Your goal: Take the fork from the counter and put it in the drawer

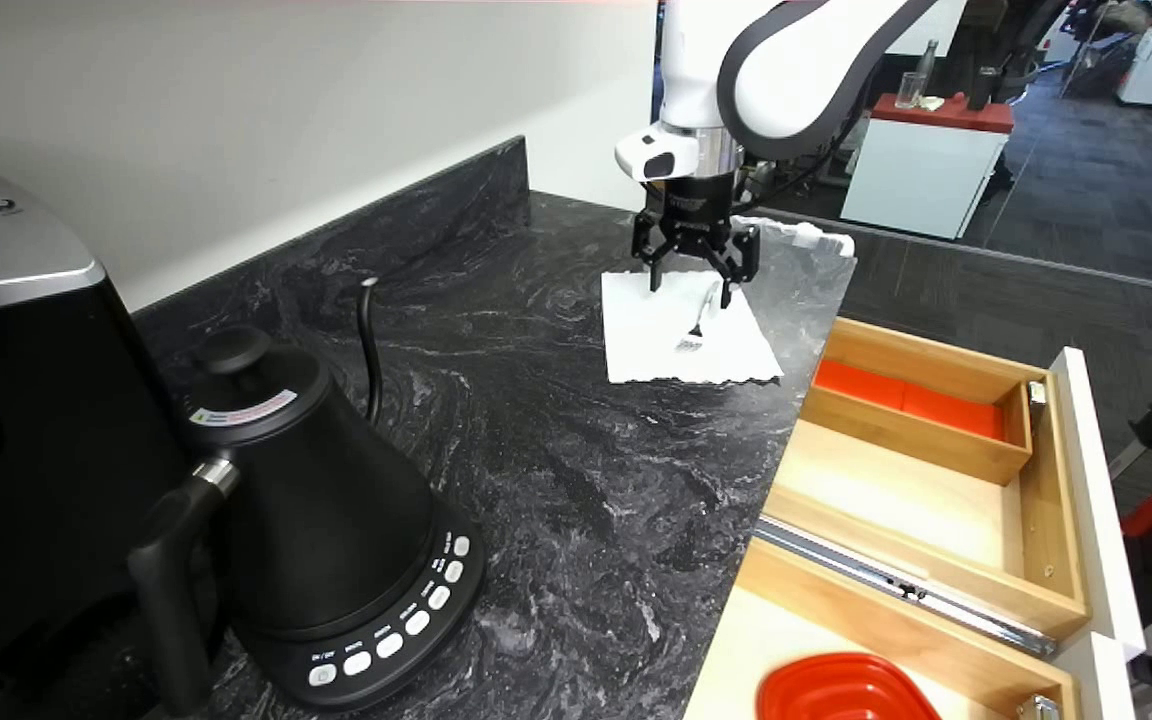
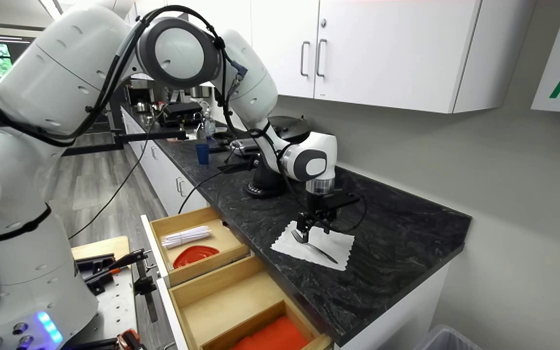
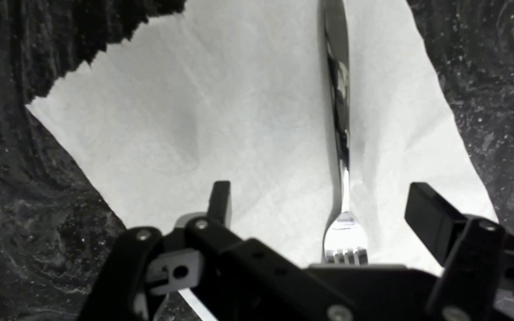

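The fork is a slim grey metal fork lying on a white paper napkin on the dark veined counter. It also shows in an exterior view and in the wrist view, where its tine tips are hidden behind the gripper body. My gripper is open and empty, pointing down over the napkin. In the wrist view its fingertips stand apart on either side of the fork's neck, not touching it. The pale wooden drawer with the orange-red compartment is pulled out beside the counter; it shows in both exterior views.
The white napkin lies under the fork. A black kettle stands on the counter near a black and silver appliance. A second open drawer holds a red dish and white wrapped sticks. A wall and upper cabinets rise behind.
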Robot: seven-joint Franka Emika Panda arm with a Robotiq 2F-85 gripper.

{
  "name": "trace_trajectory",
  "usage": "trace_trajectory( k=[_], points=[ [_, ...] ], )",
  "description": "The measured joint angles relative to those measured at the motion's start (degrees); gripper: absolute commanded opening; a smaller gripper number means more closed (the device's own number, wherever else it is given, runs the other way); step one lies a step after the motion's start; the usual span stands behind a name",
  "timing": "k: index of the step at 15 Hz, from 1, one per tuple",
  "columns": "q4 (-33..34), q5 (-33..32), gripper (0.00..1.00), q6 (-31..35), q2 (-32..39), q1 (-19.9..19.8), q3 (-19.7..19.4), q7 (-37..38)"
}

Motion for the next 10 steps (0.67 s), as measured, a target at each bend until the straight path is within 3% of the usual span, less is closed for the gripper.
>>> trace_trajectory(
  k=[10],
  points=[
    [-0.3,0.4,1.00,0.0,-0.2,-0.3,-0.1,0.0]
  ],
)
